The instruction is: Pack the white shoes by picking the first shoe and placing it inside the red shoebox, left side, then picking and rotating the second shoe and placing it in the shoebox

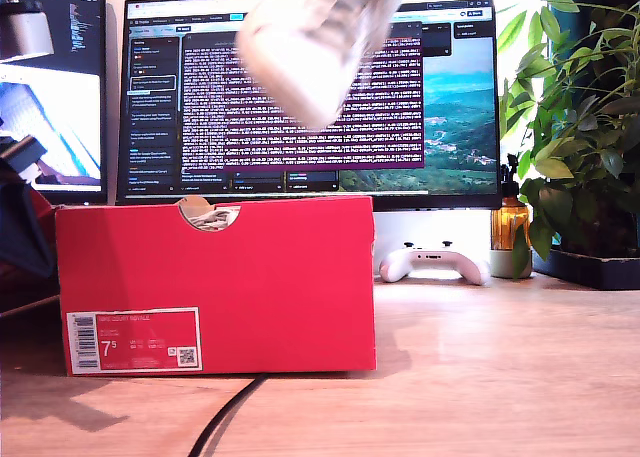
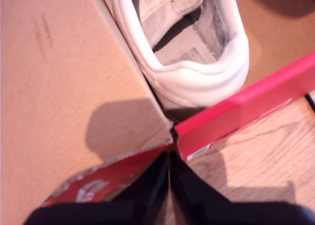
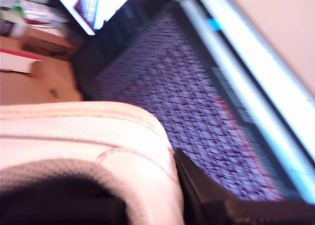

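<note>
2 white shoes are seen. 1 shoe (image 2: 182, 48) lies inside the red shoebox (image 1: 215, 282), its heel against a box corner. The other shoe (image 1: 305, 47), blurred, is held in the air at 12 o'clock above the box, before 1 of 2 monitors (image 1: 310, 92). My first gripper (image 2: 169, 183) is pressed closed, grasping nothing, by that box corner. My second gripper (image 3: 197, 195) is clenched on the raised shoe.

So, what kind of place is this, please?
Probably a home or office desk. A wide monitor full of terminal text stands behind the red shoebox, with a white game controller and a potted plant beside it.
</note>
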Robot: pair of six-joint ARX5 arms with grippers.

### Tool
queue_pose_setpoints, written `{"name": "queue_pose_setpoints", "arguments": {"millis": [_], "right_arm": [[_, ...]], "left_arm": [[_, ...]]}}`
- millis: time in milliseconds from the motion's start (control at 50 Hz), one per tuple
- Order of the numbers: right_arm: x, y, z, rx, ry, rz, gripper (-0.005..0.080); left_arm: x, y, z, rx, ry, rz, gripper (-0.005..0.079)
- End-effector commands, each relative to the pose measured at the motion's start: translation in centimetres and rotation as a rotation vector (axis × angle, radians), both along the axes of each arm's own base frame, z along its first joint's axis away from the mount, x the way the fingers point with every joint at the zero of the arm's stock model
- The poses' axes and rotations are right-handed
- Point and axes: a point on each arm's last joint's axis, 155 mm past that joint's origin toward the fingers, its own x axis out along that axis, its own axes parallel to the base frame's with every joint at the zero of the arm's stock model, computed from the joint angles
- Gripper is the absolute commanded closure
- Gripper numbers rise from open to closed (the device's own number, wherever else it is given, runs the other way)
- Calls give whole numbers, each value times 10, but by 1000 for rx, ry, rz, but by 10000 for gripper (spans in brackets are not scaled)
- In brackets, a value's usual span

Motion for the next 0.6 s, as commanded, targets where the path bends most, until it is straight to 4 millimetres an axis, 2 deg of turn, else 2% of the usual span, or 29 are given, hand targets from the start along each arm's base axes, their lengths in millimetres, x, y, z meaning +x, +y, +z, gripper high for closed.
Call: {"name": "queue_pose_setpoints", "arguments": {"millis": [0, 580], "right_arm": [[2, 6, 12, 31, -25, 10, 764], [32, 23, -74, -36, 120, 10, 764]], "left_arm": [[0, -2, 0, -4, -2, -5, 761], [0, -2, 0, -4, -2, -5, 761]]}}
